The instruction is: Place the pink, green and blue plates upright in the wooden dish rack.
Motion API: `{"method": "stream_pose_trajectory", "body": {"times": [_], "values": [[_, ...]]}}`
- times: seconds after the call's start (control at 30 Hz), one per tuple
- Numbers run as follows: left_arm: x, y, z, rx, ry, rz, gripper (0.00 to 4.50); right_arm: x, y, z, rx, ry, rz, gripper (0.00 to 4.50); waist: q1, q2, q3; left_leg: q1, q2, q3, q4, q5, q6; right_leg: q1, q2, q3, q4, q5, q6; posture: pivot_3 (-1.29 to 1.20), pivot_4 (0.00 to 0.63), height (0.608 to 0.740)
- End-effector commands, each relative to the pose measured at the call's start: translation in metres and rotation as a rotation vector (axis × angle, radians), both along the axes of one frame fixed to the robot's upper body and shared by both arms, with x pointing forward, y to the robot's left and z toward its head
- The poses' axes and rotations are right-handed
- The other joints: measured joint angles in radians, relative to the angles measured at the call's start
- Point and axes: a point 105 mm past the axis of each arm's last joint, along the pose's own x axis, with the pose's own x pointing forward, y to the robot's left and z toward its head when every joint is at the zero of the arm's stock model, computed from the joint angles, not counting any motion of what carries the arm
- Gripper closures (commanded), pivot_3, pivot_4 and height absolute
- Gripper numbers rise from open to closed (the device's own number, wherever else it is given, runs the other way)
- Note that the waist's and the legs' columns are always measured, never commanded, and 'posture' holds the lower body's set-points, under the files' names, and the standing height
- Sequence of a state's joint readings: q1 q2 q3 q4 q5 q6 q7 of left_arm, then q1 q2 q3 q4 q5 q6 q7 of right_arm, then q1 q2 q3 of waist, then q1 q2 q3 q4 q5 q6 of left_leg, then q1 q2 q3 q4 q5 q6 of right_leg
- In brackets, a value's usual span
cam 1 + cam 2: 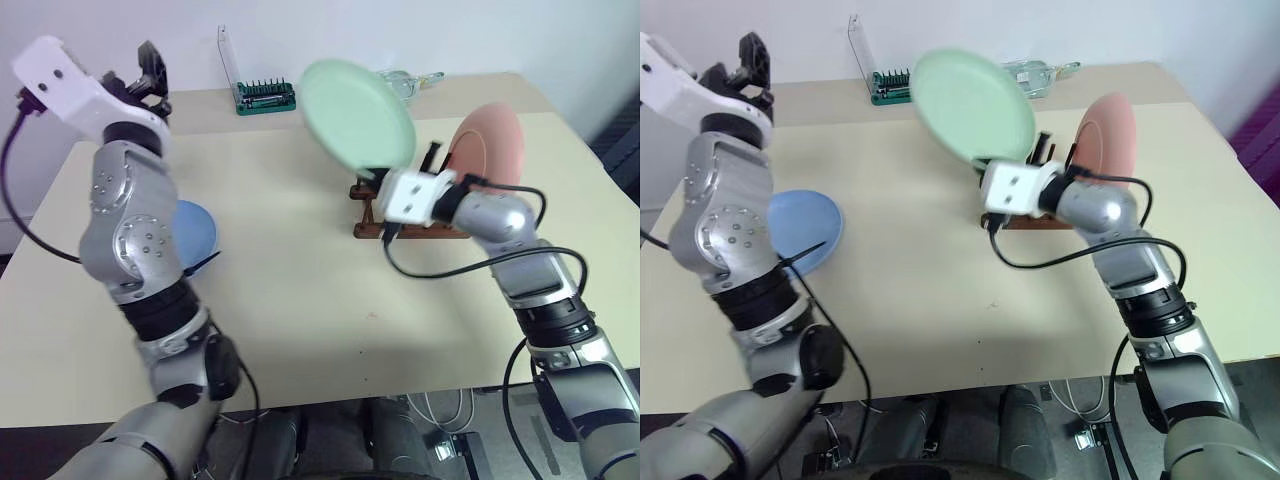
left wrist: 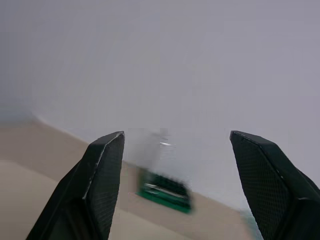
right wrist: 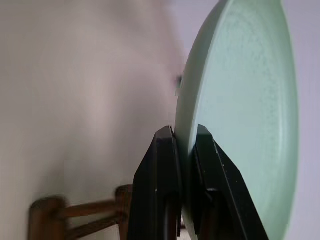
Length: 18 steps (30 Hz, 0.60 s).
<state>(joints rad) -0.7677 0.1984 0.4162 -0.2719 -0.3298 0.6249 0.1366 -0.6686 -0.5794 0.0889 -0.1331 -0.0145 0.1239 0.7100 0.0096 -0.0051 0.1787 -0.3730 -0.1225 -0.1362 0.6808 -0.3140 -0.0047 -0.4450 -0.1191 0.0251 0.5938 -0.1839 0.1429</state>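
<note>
Right now the big pale beige table [image 1: 300, 320] holds everything. Near its middle, toward the right edge, sits the small dark brown wooden dish rack [image 1: 372, 215] with thin pegs. The round salmon pink plastic plate [image 1: 488, 150] stands upright at the rack's right end. The round mint green plastic plate [image 1: 357, 113] is up in the air above the rack's left end, tilted. The right gripper [image 3: 185, 145] pinches this green plate's lower rim between its two black fingers. The round light blue plastic plate [image 1: 805, 228] lies flat near the table's left edge, partly hidden behind the left arm. The left gripper [image 1: 152, 72] is raised high over the far left corner, its fingers [image 2: 100, 185] spread wide apart with nothing between them. By the far edge sits a small green bit holder [image 1: 264, 96].
</note>
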Motion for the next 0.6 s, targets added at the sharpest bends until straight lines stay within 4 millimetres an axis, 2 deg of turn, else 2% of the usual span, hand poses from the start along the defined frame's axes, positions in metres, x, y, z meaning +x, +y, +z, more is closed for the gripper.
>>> {"method": "stream_pose_trajectory", "body": {"times": [0.03,0.13,0.23,0.3,0.4,0.6], "values": [[0.008,-0.04,-0.025,0.292,0.086,-0.169,1.08,-0.022,-0.016,0.036,0.315,0.145,0.066,4.5,0.006,0.0,0.0,0.0,0.0,0.0,0.0,0.0,0.0,0.0,0.0,0.0,0.0,0.0,0.0,0.0,0.15,0.738],[-0.009,-0.092,-0.072,0.553,0.139,-0.494,1.08,-0.03,-0.032,0.054,0.642,0.341,0.121,4.5,0.003,0.0,-0.001,-0.001,0.0,-0.002,0.001,0.0,0.001,0.002,0.0,0.0,0.0,0.0,-0.001,0.0,0.15,0.738],[-0.027,-0.116,-0.105,0.618,0.183,-0.71,1.08,-0.033,-0.039,0.055,0.749,0.46,0.124,4.5,0.001,0.002,0.0,-0.001,0.0,-0.001,0.0,-0.001,0.001,0.0,-0.001,0.0,0.0,0.001,-0.001,0.0,0.15,0.738],[-0.041,-0.128,-0.119,0.639,0.201,-0.829,1.08,-0.034,-0.041,0.052,0.806,0.531,0.121,4.5,-0.001,0.002,0.0,-0.001,0.0,-0.001,-0.001,-0.001,0.001,-0.001,0.0,0.0,0.0,0.0,-0.002,0.0,0.15,0.738],[-0.051,-0.137,-0.132,0.653,0.233,-0.906,1.08,-0.031,-0.044,0.048,0.88,0.6,0.093,4.5,-0.003,0.004,0.0,-0.001,0.001,0.0,-0.001,-0.001,0.001,-0.002,0.0,0.0,0.001,0.0,-0.002,0.0,0.15,0.738],[-0.056,-0.141,-0.132,0.624,0.234,-0.937,1.08,-0.018,-0.058,0.037,0.955,0.659,-0.014,4.5,0.003,0.004,-0.001,-0.001,0.001,0.001,0.0,-0.001,0.001,-0.001,0.0,0.0,0.001,0.0,-0.002,0.0,0.15,0.738]]}}
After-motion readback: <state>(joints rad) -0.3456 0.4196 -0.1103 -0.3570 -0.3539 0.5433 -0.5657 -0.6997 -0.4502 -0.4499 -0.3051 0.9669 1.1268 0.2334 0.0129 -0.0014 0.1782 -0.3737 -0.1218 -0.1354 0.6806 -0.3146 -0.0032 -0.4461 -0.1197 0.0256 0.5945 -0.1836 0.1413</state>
